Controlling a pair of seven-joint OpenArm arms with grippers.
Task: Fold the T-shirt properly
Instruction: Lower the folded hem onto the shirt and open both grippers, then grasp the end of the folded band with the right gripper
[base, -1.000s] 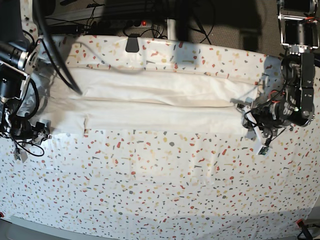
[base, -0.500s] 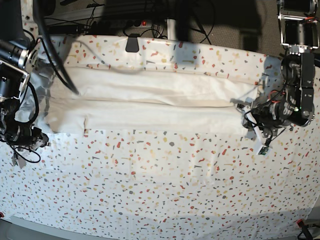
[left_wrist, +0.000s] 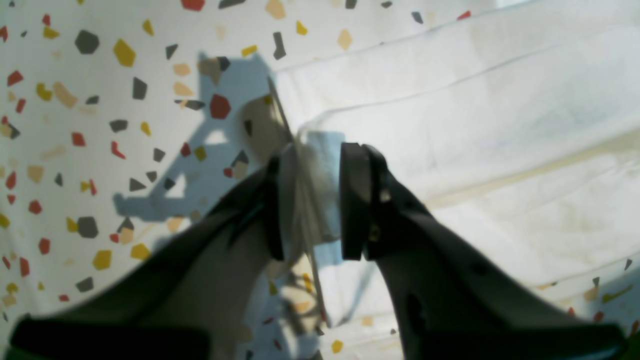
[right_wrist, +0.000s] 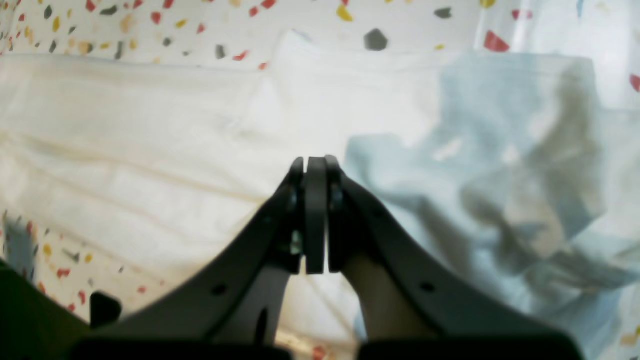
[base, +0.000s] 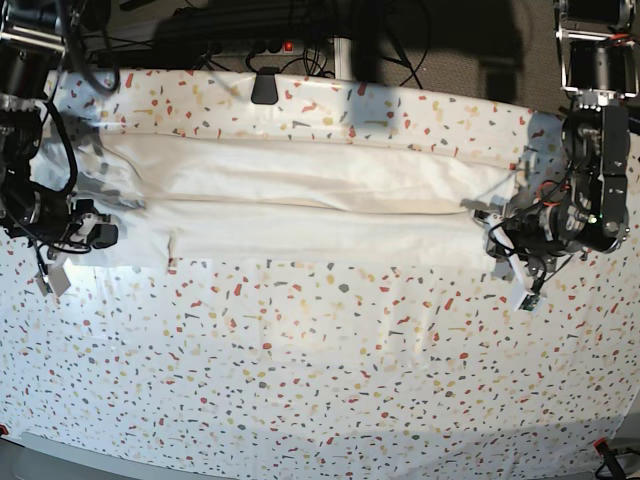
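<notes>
The left gripper (left_wrist: 310, 200) hovers, part open and empty, over the T-shirt (base: 300, 205) edge at three o'clock; the right gripper (right_wrist: 315, 215), clenched empty, hovers at nine o'clock.

The T-shirt (base: 300, 205) is lying folded into a long band across the far half of the worktop (base: 320, 370), running from side to side in the base view. The right gripper (base: 100, 235) is sitting at the band's left end in that view, over the cloth. The left gripper (base: 495, 225) is sitting at the band's right end, above the T-shirt's edge, with nothing between its part-open jaws. The near half of the worktop is lying in front of the band.
</notes>
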